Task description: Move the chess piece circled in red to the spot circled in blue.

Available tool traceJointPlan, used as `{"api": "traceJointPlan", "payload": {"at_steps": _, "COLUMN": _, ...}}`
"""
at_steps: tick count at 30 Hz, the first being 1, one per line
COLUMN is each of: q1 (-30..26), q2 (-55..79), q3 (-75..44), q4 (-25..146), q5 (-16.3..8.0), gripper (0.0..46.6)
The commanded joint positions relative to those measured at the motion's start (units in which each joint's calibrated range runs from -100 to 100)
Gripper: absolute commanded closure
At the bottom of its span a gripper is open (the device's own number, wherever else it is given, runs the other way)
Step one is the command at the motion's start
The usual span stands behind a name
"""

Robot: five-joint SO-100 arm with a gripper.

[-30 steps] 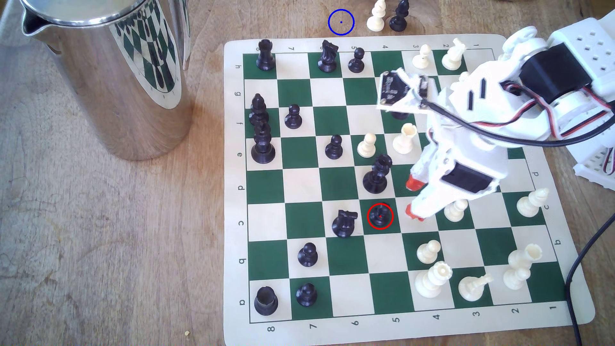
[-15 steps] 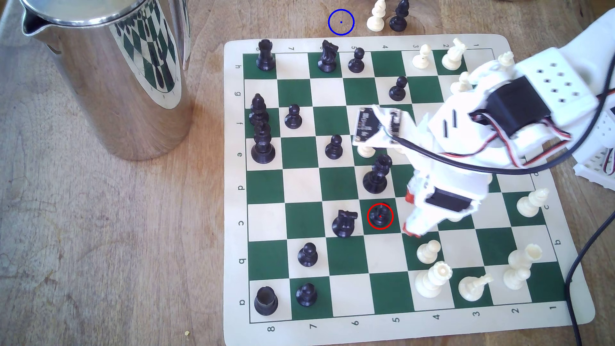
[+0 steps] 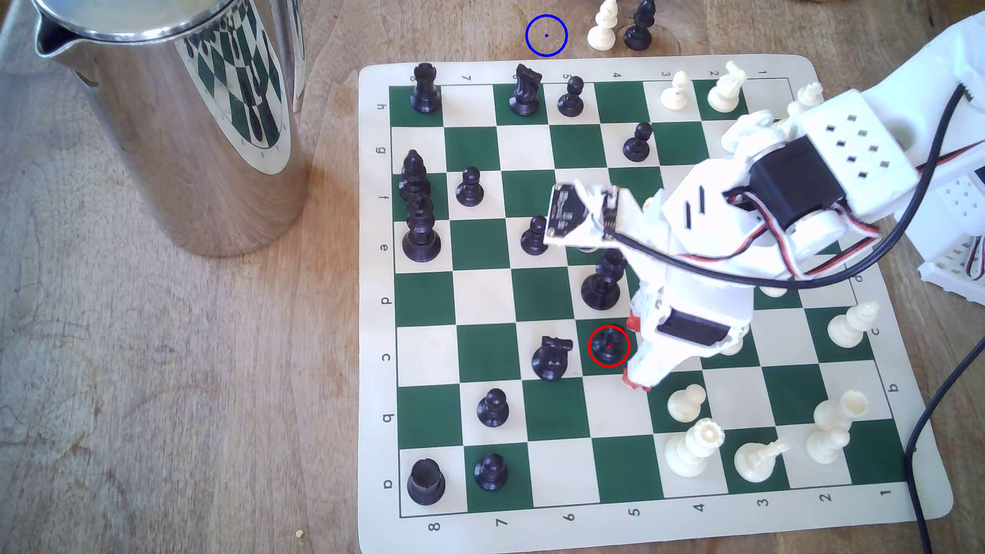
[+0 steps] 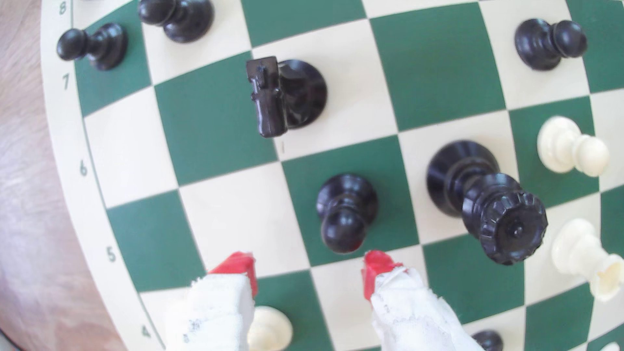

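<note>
Since the earlier frames the white arm's red-tipped gripper (image 3: 633, 351) has been carried toward the exterior view's left and lower, so that it is now seen just beside the small matte black pawn (image 3: 609, 346) ringed in red. That pawn stands upright on a green square at c5, a little right of the frame's centre; in the wrist view the pawn (image 4: 346, 211) shows a round ball head, thin collar and flared base. The jaws are spread wide, one red fingertip (image 4: 374, 266) close to the pawn's head; contact cannot be told. A black knight (image 3: 551, 358) stands one square to the pawn's left, a black queen (image 3: 602, 282) just above it. One thin blue ring (image 3: 546, 35) is drawn on bare brown wood at the frame's top centre.
</note>
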Motion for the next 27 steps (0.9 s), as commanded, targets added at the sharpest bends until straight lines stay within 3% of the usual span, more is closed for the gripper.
{"api": "traceJointPlan", "payload": {"at_steps": 1, "q1": 1.35, "q2": -0.67, "q3": -4.64, "q4": -1.0, "q5": 0.29, "gripper": 29.3}}
{"api": "traceJointPlan", "payload": {"at_steps": 17, "q1": 2.21, "q2": 0.94, "q3": -5.27, "q4": -5.83, "q5": -0.1, "gripper": 28.6}}
{"api": "traceJointPlan", "payload": {"at_steps": 27, "q1": 3.0, "q2": -0.08, "q3": -5.55, "q4": -6.24, "q5": -0.05, "gripper": 30.8}}
